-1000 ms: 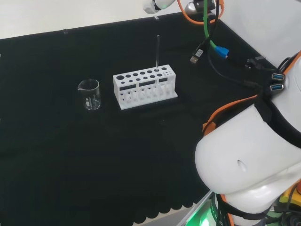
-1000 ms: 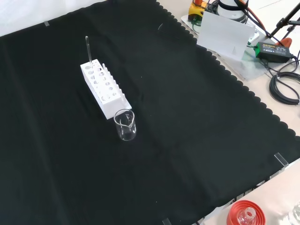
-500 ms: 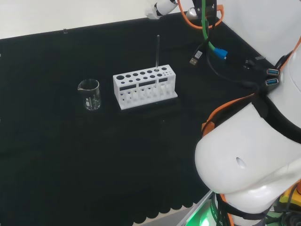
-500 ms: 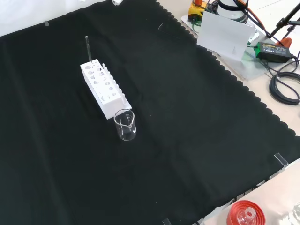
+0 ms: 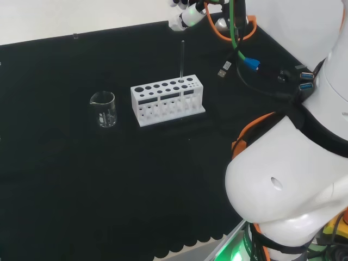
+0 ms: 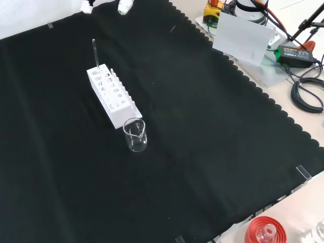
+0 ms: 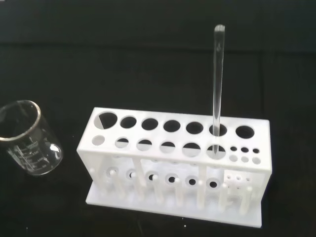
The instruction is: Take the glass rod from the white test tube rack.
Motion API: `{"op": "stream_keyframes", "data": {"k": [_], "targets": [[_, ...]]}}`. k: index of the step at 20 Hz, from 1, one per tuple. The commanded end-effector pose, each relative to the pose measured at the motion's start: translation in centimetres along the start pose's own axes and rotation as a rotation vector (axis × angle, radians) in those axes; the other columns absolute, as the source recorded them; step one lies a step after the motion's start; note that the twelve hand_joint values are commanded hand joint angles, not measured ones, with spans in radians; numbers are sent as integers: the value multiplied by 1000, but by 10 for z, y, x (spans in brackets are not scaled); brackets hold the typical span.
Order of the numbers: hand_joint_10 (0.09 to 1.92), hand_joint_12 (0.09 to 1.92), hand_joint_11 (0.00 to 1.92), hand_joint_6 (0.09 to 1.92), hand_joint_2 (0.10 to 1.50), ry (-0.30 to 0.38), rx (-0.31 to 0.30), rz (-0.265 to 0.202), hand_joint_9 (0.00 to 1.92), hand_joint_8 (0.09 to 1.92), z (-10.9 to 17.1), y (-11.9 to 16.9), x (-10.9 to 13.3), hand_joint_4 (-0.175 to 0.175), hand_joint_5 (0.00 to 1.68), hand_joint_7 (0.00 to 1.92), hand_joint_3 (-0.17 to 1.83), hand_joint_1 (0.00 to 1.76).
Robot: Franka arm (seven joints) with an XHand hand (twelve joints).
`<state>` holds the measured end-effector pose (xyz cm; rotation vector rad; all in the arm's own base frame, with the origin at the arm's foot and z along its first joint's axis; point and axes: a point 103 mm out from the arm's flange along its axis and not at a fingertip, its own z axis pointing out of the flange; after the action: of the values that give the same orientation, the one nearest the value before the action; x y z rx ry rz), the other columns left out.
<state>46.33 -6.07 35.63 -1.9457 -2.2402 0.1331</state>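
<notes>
1. We see white fingertips [image 5: 185,13] of the hand [image 6: 124,6] at the head view's top edge; we cannot tell whether they are spread or curled
2. The glass rod [image 5: 181,61] stands upright in the white test tube rack [image 5: 167,99], at 6 o'clock from the hand
3. A glass beaker [image 5: 103,109] stands at the rack's 9 o'clock on the black cloth [image 5: 81,179], apart from it

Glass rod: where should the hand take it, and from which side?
Probably the bare upper part of the rod, pinched from above. It stands upright in the rack, well clear of its top, so lifting straight up should free it.
</notes>
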Motion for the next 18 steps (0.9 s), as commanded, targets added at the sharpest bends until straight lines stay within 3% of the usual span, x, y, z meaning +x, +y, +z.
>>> {"op": "stream_keyframes", "data": {"k": [1, 18], "targets": [[814, 1406, 296, 87, 890, 3, 18, 1, 449, 777, 15, 12, -9, -19, 377, 301, 404, 521], [849, 1404, 302, 87, 908, 1, 48, -51, 440, 776, 47, 42, -20, -18, 375, 297, 404, 398]]}}
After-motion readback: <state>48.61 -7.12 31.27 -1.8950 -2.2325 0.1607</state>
